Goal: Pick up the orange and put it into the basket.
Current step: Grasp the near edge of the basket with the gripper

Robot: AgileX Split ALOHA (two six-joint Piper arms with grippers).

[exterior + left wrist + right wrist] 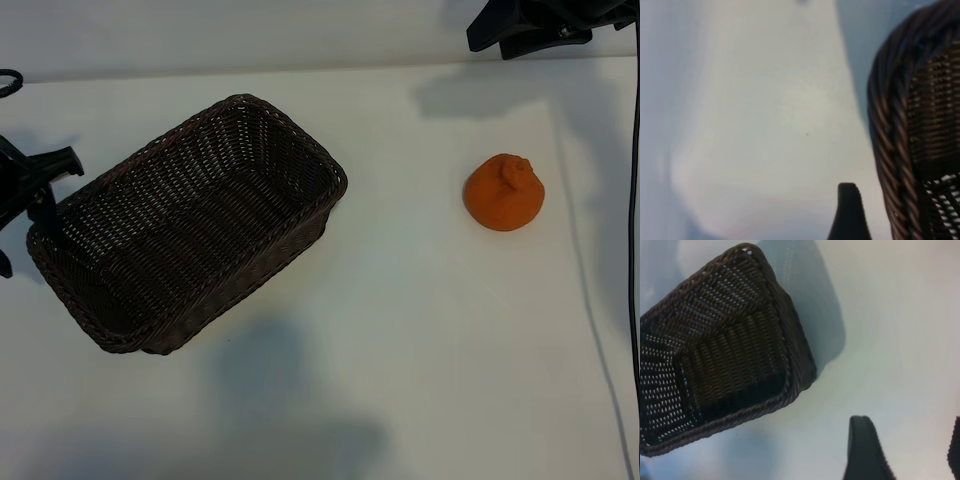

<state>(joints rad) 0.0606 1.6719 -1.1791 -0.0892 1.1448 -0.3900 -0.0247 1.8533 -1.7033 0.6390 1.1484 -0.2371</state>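
The orange point(505, 192), small and round with a knob on top, lies on the white table at the right. It shows in neither wrist view. The dark brown wicker basket point(190, 225) sits empty and askew at centre left, and appears again as the basket point(730, 355) and as a basket corner point(910, 125). My left gripper point(40, 190) hangs at the table's left edge beside the basket's left end. Only one of its fingers point(849, 212) shows, with nothing against it. My right gripper point(910, 450) is open over bare table, seen up at the far right point(525, 30), beyond the orange.
A black cable point(634, 200) runs down the right edge of the table. The white tabletop point(400, 330) stretches bare between basket and orange and toward the front. Both arms cast soft shadows on it.
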